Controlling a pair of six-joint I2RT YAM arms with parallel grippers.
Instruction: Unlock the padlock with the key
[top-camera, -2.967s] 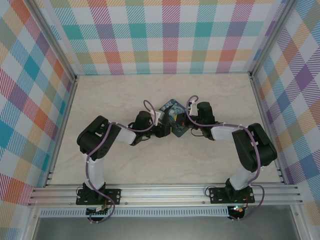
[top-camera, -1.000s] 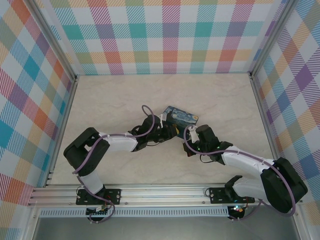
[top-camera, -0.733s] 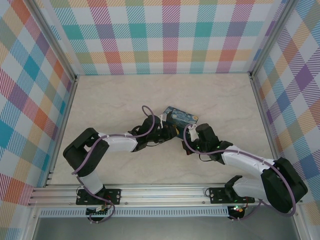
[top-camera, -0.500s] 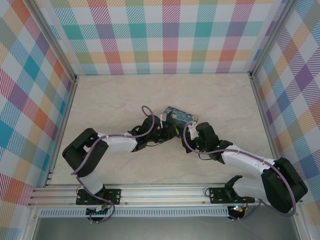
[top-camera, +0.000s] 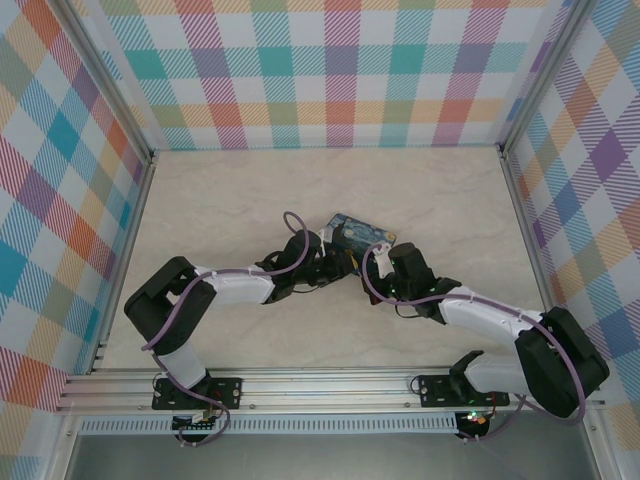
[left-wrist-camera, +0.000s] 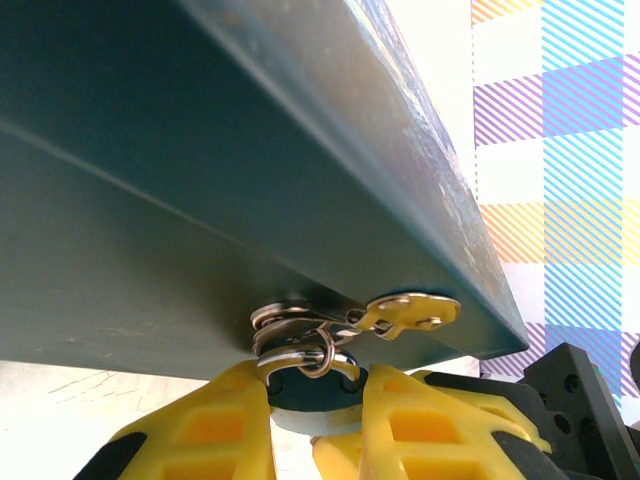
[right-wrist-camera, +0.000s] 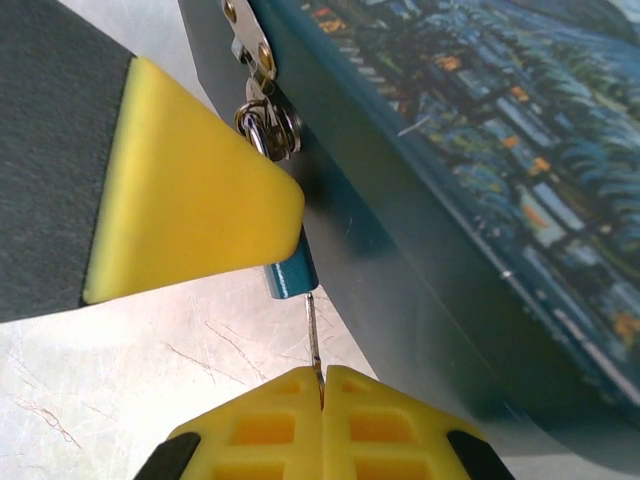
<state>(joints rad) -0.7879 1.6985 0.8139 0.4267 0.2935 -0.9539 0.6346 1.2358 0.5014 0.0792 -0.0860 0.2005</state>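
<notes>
Since three seconds ago the tin has turned and shifted right on the tabletop, and the right arm has drawn back toward the front, its elbow swung out to the right. Left jaws grasp the padlock. Its blue body pokes out below a yellow finger, and its shackle hangs through the hasp on the tin's side wall. Right jaws are clenched on the key. The thin blade points straight at the padlock, with its tip touching the bottom end of the body.
</notes>
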